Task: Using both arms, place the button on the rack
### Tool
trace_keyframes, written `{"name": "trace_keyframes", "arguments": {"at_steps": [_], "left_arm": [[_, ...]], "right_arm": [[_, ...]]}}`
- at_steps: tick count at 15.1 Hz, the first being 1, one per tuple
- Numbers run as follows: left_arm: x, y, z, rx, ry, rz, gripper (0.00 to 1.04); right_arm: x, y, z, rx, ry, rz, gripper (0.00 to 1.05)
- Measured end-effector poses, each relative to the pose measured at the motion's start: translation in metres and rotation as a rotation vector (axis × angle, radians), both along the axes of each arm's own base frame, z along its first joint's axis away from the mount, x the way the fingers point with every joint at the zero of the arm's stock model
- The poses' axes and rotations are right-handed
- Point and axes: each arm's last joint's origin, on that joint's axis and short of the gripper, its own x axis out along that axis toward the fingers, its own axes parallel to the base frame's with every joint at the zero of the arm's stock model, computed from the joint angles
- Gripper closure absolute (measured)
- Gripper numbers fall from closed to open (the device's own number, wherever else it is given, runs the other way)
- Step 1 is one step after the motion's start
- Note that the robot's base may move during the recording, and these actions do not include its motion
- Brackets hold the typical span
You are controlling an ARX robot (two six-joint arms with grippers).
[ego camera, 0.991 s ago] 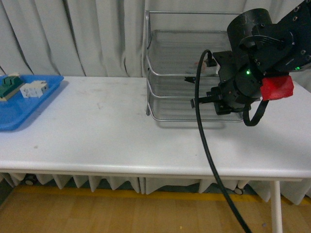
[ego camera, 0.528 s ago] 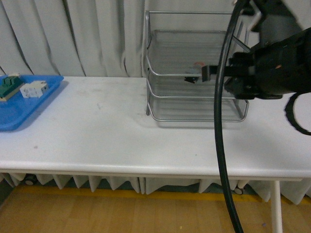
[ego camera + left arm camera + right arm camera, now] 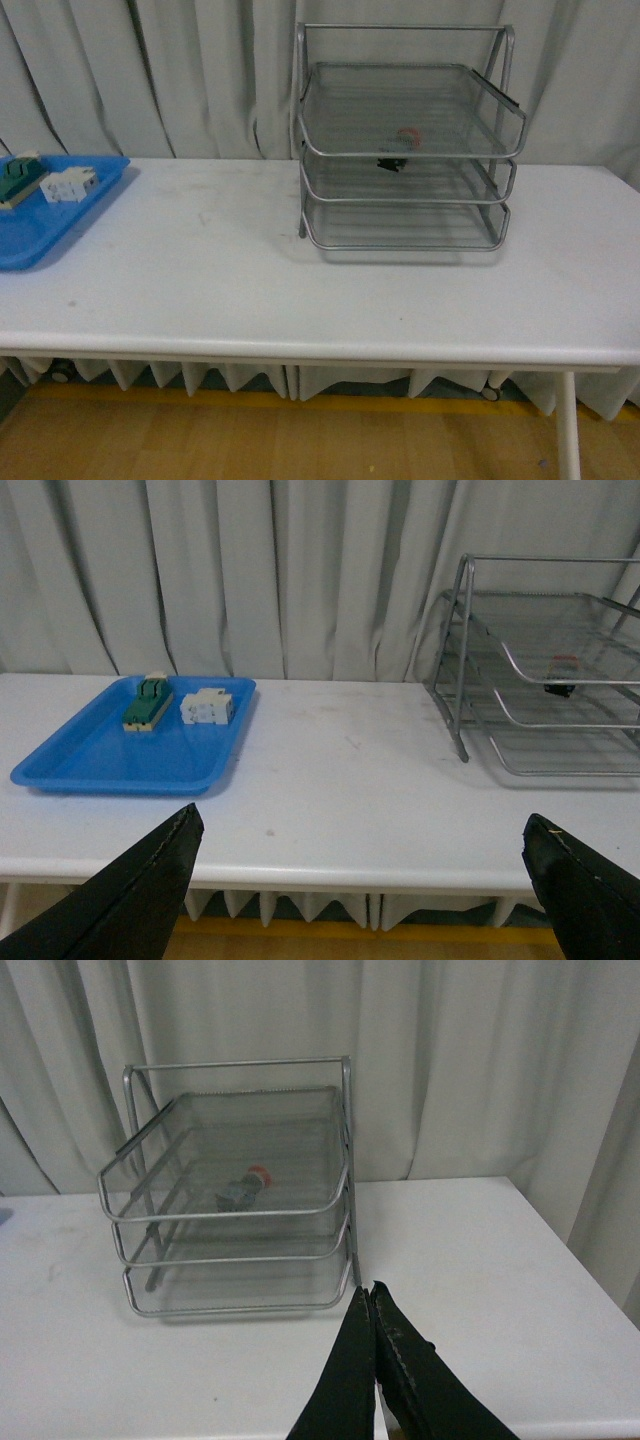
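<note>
The silver wire rack [image 3: 405, 140] stands at the back of the white table, right of centre, with three stacked trays. The button [image 3: 401, 148] lies on its side in the middle tray, red cap and black body seen through the mesh; it also shows as the button [image 3: 243, 1189] and the button [image 3: 561, 676] in the wrist views. No arm appears in the front view. My left gripper [image 3: 365, 865] is open and empty, back over the table's near edge. My right gripper [image 3: 371, 1293] is shut on nothing, in front of the rack [image 3: 235, 1190].
A flat blue tray [image 3: 40, 215] sits at the table's far left with a green-and-cream switch block [image 3: 20, 178] and a white breaker [image 3: 68, 184] on it. White curtains hang behind the table. The table's near edge [image 3: 300, 350] runs across the front.
The right arm, which filled the right side of the front view by the rack, has pulled back out of that view. The button stays in the middle tray.
</note>
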Motion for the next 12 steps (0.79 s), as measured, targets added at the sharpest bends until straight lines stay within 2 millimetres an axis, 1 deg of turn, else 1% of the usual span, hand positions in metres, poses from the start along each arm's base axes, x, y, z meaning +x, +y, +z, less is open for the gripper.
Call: {"name": "trace_keyframes", "arguments": {"at_steps": [1,2,6,10,11,12], "left_arm": [[0.0,0.0,0.0,0.0,0.0,0.0,0.07],[0.0,0.0,0.0,0.0,0.0,0.0,0.07],[0.0,0.0,0.0,0.0,0.0,0.0,0.07],[0.0,0.0,0.0,0.0,0.0,0.0,0.07],[0.0,0.0,0.0,0.0,0.0,0.0,0.07],[0.0,0.0,0.0,0.0,0.0,0.002,0.07]], "right_arm": [[-0.008,-0.008,-0.008,-0.009,0.002,0.008,1.03],[-0.013,-0.013,-0.011,-0.012,-0.003,0.006,1.03],[-0.033,-0.029,-0.027,-0.013,0.002,0.006,1.03],[-0.045,-0.039,-0.035,-0.012,0.002,0.022,1.03],[-0.048,-0.046,-0.037,-0.013,-0.001,0.005,1.03],[-0.05,-0.048,-0.038,-0.012,0.0,-0.011,1.03]]}}
